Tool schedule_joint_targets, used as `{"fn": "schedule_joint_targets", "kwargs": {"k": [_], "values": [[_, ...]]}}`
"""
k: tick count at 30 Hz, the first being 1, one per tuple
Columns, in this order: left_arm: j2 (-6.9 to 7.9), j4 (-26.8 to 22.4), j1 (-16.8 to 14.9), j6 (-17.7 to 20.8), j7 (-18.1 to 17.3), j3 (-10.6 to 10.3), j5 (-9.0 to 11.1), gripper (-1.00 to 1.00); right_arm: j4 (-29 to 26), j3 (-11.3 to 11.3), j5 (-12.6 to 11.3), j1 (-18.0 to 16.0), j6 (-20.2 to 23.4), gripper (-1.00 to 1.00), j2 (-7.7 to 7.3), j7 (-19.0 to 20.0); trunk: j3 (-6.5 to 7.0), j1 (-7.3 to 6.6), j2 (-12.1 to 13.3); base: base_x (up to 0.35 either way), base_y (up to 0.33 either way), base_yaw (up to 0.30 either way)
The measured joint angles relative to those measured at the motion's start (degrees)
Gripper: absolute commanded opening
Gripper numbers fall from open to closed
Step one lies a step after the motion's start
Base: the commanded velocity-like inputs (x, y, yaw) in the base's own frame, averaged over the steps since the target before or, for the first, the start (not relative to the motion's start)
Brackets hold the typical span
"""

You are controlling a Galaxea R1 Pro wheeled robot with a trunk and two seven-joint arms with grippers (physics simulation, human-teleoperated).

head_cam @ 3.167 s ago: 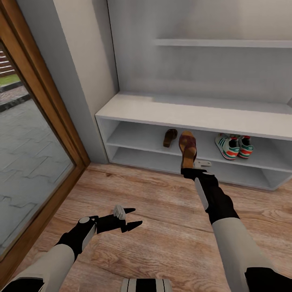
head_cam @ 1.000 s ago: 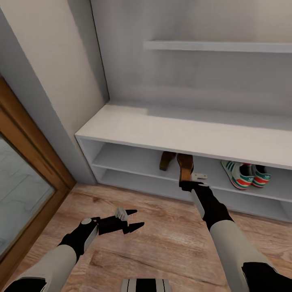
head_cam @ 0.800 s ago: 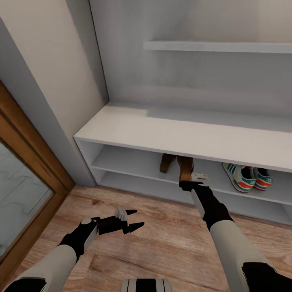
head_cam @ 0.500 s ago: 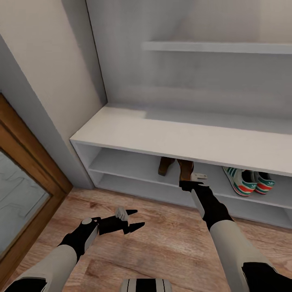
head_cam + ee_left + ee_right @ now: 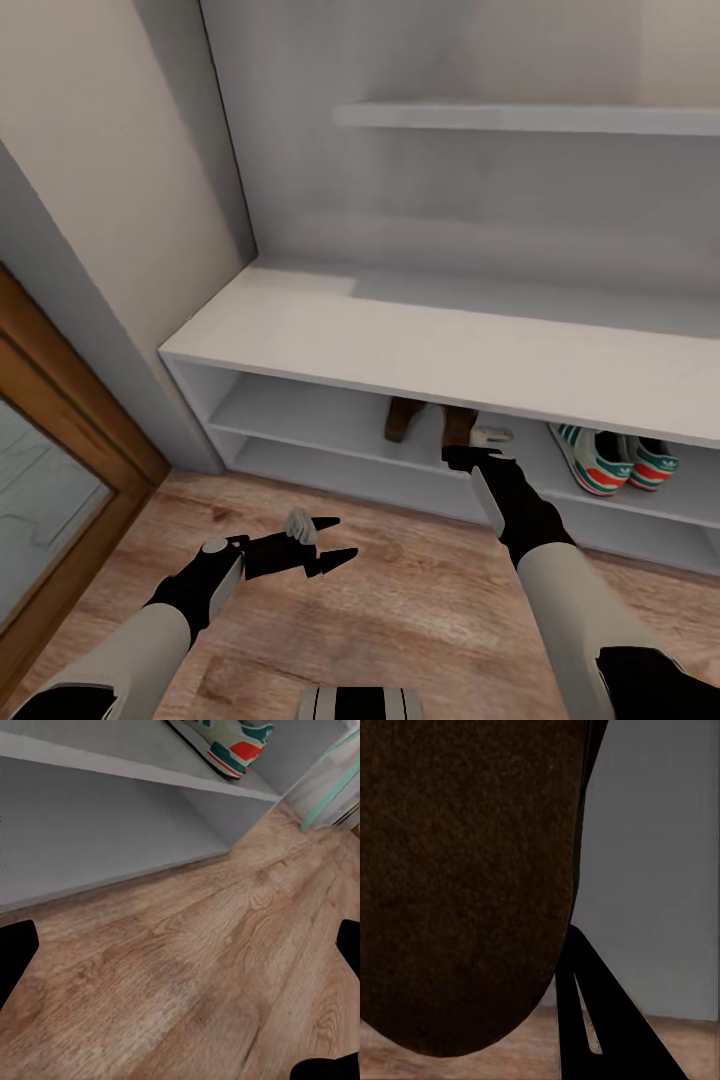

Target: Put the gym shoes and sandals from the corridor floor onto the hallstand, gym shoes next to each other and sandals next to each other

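The pale grey-white hallstand [image 5: 440, 345], with its long low two-tier bench base and tall back panel, serves as the landmark here. On its middle tier, near the right end, the two cream-white gym shoes with green stripes and red-orange patches [image 5: 612, 460] sit side by side, touching or nearly so. Toward the centre of that tier, one brown leather slip-on sandal [image 5: 404, 419] rests under the bench top, and just beside it, on the gym-shoe side, the second brown sandal [image 5: 459, 424] reaches into the same opening with the right gripper [image 5: 470, 455] at its near end. In the right wrist view this sandal's dark sole [image 5: 465, 877] lies close against one black finger [image 5: 592, 1020], so the gripper appears pinched on its heel end, though the second finger is hidden. The sandal's long axis runs straight ahead of the gripper, pointing into the tier toward the back panel, roughly parallel to its resting mate. The release likely depends on the sole settling flat on the tier beside that mate, clear of the bench-top lip. The left gripper [image 5: 325, 540] hovers over the light brown wood-plank floor [image 5: 400, 600] in front of the hallstand, fingers spread and empty, farther from the sandals than the right.
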Motion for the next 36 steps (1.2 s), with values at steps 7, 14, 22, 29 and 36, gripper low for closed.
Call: {"fn": "schedule_joint_targets", "kwargs": {"k": [7, 14, 22, 29, 36], "values": [[0.0, 0.0, 0.0, 0.0, 0.0, -0.1, 0.0, 1.0, 0.0, 0.0, 0.1, 0.0, 0.0, -1.0, 0.0, 0.0, 0.0, 0.01, 0.0, 0.034, -0.018, 0.0], [0.0, 0.0, 0.0, 0.0, 0.0, 0.0, 0.0, 1.0, 0.0, 0.1, 0.1, 0.0, 0.0, -1.0, 0.0, 0.0, 0.0, -0.01, 0.0, 0.188, -0.129, 0.0], [0.0, 0.0, 0.0, 0.0, 0.0, 0.0, 0.0, 1.0, 0.0, 0.1, 0.1, 0.0, 0.0, -1.0, 0.0, 0.0, 0.0, 0.01, 0.0, 0.07, -0.027, 0.0], [0.0, 0.0, 0.0, 0.0, 0.0, 0.0, 0.0, 1.0, 0.0, 0.1, 0.1, 0.0, 0.0, -1.0, 0.0, 0.0, 0.0, 0.01, 0.0, 0.076, -0.001, 0.0], [0.0, 0.1, 0.0, 0.0, -0.1, -0.1, 0.0, 1.0, 0.0, 0.1, 0.1, 0.0, 0.0, -1.0, 0.0, 0.0, 0.0, 0.02, 0.0, -0.022, 0.024, 0.0]]}}
